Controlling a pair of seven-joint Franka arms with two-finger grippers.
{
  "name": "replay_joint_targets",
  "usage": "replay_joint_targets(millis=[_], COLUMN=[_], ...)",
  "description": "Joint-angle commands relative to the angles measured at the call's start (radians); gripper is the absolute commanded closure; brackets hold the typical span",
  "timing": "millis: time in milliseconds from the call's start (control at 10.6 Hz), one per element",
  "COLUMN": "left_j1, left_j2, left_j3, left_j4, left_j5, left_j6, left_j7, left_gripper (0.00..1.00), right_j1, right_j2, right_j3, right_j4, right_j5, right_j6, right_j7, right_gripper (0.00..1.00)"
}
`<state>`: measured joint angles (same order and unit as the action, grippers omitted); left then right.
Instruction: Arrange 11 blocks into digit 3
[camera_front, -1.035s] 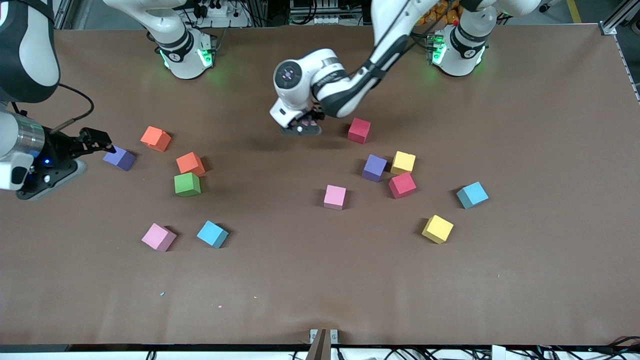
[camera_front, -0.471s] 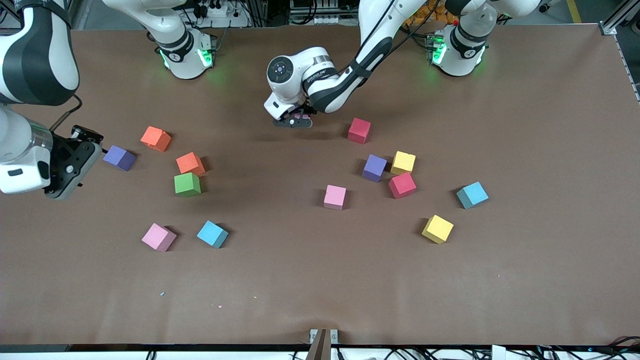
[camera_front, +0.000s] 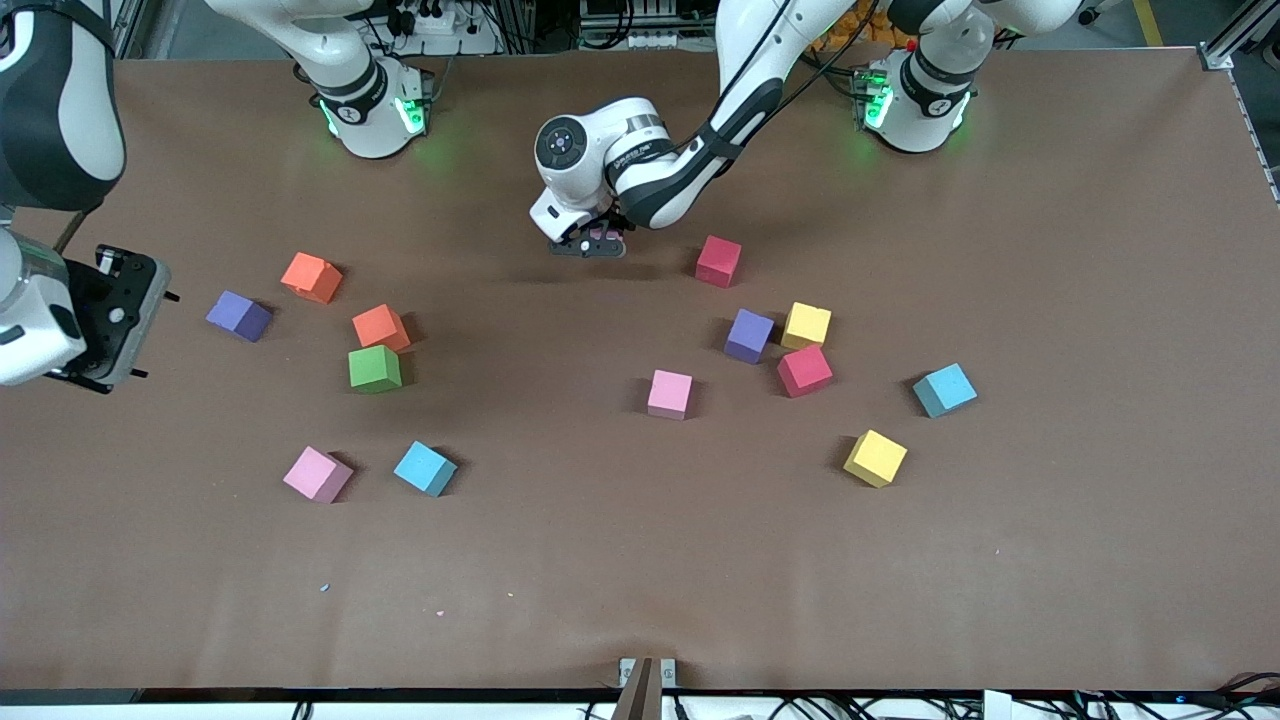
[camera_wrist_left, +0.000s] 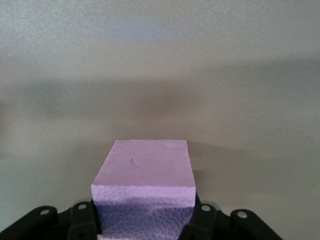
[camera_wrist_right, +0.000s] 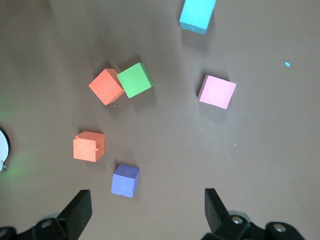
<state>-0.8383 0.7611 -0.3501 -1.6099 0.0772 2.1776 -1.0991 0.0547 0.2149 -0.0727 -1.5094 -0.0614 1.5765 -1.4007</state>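
at the right arm's end of the table, right gripper (camera_wrist_right: 146, 212) up in the air near the purple block (camera_front: 239, 316), fingers (camera_wrist_right: 80, 212) spread wide with nothing between them; still moving slowly and turning. close by, two orange blocks (camera_front: 311, 277) (camera_front: 380, 327), the second one touching the green block (camera_front: 374, 368) at a corner. nearer to the front camera, a pink block (camera_front: 317, 473) and a light blue block (camera_front: 425, 468), apart from each other.

in the middle, left gripper (camera_front: 590, 243) low over the table, clenched on a pale pink block (camera_wrist_left: 145, 175), one pad on each of two opposite flat faces. cannot tell whether this block touches the table already.

toward the left arm's end, the rest lying loose: another pink one (camera_front: 670, 393), two red (camera_front: 718, 260) (camera_front: 804, 370), a second purple (camera_front: 749, 335), two yellow (camera_front: 807, 325) (camera_front: 875, 457), a second light blue (camera_front: 943, 389). no shape of a 3 yet.

foam with a grainy cut side, so probably very light, a bit soft, not slippery and not fragile; best taken square on two parallel faces, with gentle squeeze only. easy to push away by a small touch.

brown table (camera_front: 600, 560) matte and flat, a few small crumbs (camera_front: 325, 587) near the front. much free space in the middle for the digit. cables and green base lights (camera_front: 408, 115) along the robots' edge.
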Motion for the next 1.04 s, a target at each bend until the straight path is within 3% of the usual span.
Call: replay_joint_targets(millis=[0,282,565,753,847,941], left_j1=[0.025,0.041,0.039,0.036,0.036,0.031], left_j2=[-0.031,-0.097,-0.082,-0.074,-0.069,-0.069], left_j3=[0.003,0.003,0.003,0.003,0.003,0.003], left_j4=[-0.05,-0.111,-0.116,-0.12,-0.119,-0.116], left_j5=[0.032,0.033,0.033,0.033,0.033,0.032], left_j6=[0.004,0.004,0.011,0.017,0.024,0.024], left_j7=[-0.002,-0.001,0.008,0.01,0.01,0.01], left_gripper=[0.82,0.82,0.82,0.79,0.56,0.01], right_j1=[-0.004,0.008,0.039,0.053,0.054,0.057], right_j2=[0.034,0.076,0.115,0.101,0.081,0.061], right_j3=[0.005,0.007,0.008,0.01,0.017,0.022], right_j4=[0.011,0.009,-0.015,-0.108,-0.188,-0.263], right_j5=[0.064,0.083,0.1,0.13,0.132,0.13], right_j6=[0.0,0.008,0.032,0.141,0.228,0.313], right_j7=[-0.148,-0.15,-0.158,-0.167,-0.172,-0.172], right_gripper=[0.0,0.0,0.0,0.0,0.0,0.0])
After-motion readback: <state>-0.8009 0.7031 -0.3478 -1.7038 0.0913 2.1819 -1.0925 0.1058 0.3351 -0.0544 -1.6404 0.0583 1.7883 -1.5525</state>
